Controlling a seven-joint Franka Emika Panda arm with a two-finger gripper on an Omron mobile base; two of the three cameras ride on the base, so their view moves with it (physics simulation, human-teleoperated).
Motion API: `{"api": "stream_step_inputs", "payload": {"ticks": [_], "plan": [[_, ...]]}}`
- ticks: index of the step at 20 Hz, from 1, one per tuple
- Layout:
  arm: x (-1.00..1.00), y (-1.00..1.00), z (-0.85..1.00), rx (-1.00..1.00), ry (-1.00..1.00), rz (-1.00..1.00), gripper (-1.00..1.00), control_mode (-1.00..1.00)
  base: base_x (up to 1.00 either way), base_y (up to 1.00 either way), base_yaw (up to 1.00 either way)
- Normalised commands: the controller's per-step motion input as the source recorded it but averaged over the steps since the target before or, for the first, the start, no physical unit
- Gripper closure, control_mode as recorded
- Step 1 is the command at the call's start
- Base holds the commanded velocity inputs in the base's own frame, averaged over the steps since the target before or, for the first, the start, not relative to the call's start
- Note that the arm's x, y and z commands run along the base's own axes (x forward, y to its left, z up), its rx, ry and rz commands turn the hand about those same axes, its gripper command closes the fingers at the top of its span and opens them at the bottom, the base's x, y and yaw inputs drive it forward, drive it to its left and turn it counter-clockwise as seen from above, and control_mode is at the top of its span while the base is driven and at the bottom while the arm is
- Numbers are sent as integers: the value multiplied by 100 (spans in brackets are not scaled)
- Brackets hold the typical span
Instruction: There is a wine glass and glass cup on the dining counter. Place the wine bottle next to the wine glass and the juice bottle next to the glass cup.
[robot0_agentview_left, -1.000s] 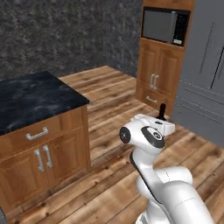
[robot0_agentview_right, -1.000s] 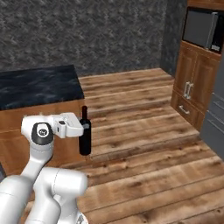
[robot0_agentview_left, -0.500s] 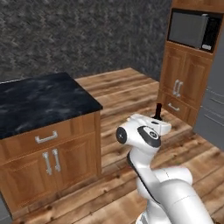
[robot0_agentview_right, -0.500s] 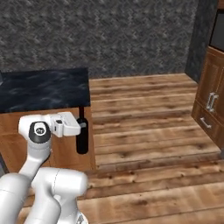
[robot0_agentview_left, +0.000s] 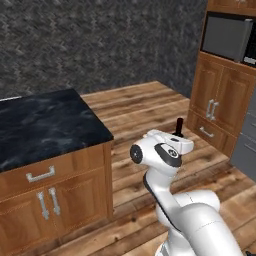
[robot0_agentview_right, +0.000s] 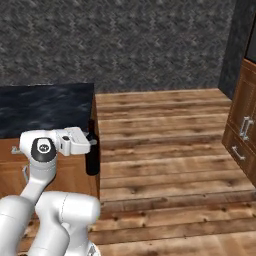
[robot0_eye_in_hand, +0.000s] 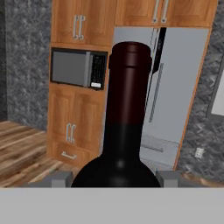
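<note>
One end effector (robot0_agentview_right: 89, 142) gripping wine bottle (robot0_agentview_right: 92, 159) upright, hand view adds microwave (robot0_eye_in_hand: 78, 68)

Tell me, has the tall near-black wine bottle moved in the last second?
Yes. The wine bottle has gone left, off the wooden microwave cabinet's front, toward the black-topped counter.

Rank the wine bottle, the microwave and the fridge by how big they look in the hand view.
1. Fridge: biggest, partly hidden by the bottle.
2. Wine bottle: looms large only because it sits right at the camera, so its rank is unsure.
3. Microwave: smallest, though it stands farther away.
</note>
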Motion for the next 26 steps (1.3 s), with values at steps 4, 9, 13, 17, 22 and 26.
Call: {"api": "stream_step_inputs", "payload": {"ticks": [4, 9, 13, 17, 22, 26], "plan": [[0, 0, 0, 0, 0, 0, 100, 100, 70, -40, 9], [0, 0, 0, 0, 0, 0, 100, 100, 69, -40, 10], [0, 0, 0, 0, 0, 0, 100, 100, 68, -39, 10], [0, 0, 0, 0, 0, 0, 100, 100, 68, -38, 12], [0, 0, 0, 0, 0, 0, 100, 100, 63, -38, 13], [0, 0, 0, 0, 0, 0, 100, 100, 63, -38, 13]]}}
